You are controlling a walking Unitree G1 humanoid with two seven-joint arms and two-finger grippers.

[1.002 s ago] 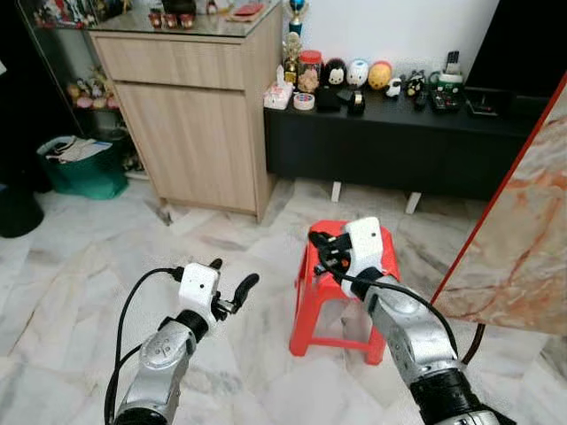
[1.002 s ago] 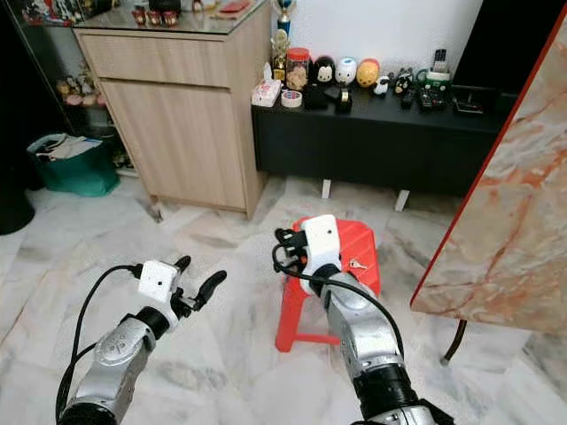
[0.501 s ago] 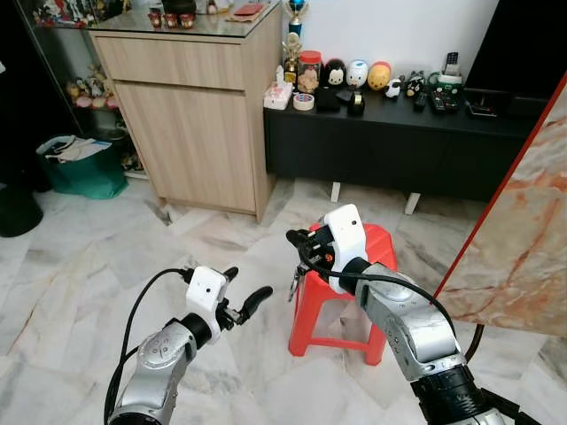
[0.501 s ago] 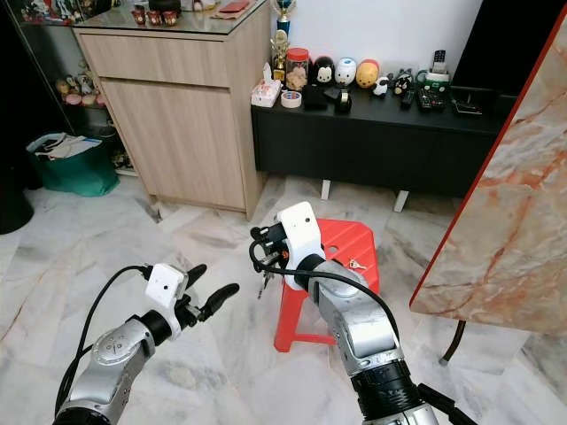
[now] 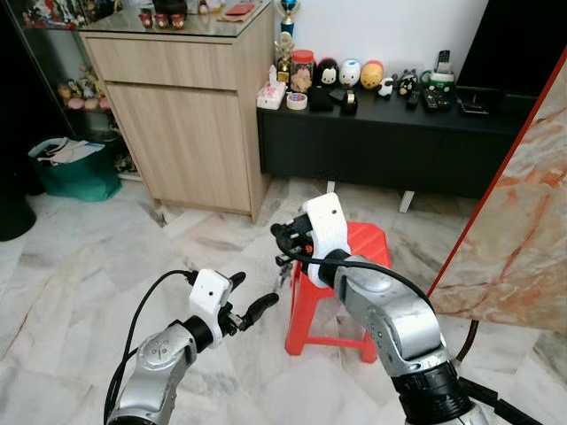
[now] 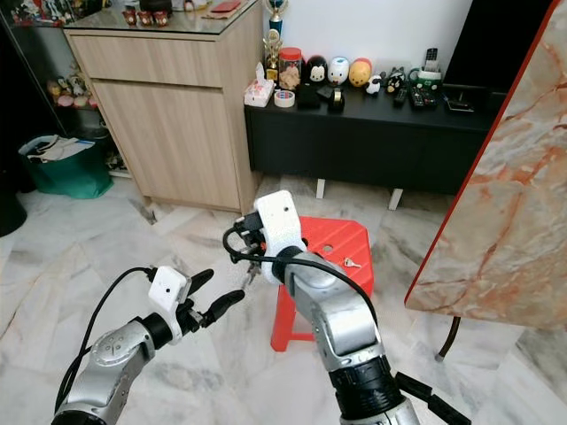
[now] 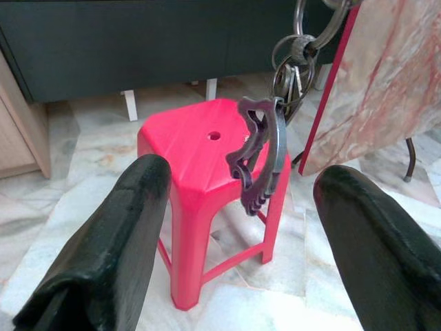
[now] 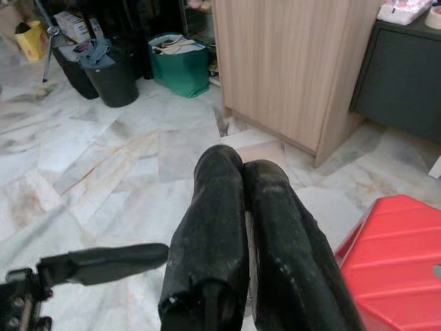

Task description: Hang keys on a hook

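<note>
Right gripper is raised in front of the robot, just off the near-left corner of the red stool. Its two black fingers are pressed together, side by side, in the right wrist view. A bunch of keys hangs from it on a ring: several keys plus a dark purple carabiner-style clip dangling lowest, seen clearly in the left wrist view, with the stool behind. In the left eye view the bunch shows as a small dark shape under the gripper.

Left gripper is held low and forward, below and to the left of the keys, fingers spread wide apart, empty. The keys hang between its two fingers as seen from its wrist camera, but apart from both.

One small single key lies on the stool top near its right edge.

Surroundings: wooden cabinet and low black sideboard against the far wall, marble floor, a marble slab with red edge leaning at right.

Progress, judged: keys are lifted and carried clear of the stool, so pickup is done. No hook can be made out anywhere. Remaining: find the hook, approach it, thread the ring or clip over it, release.
</note>
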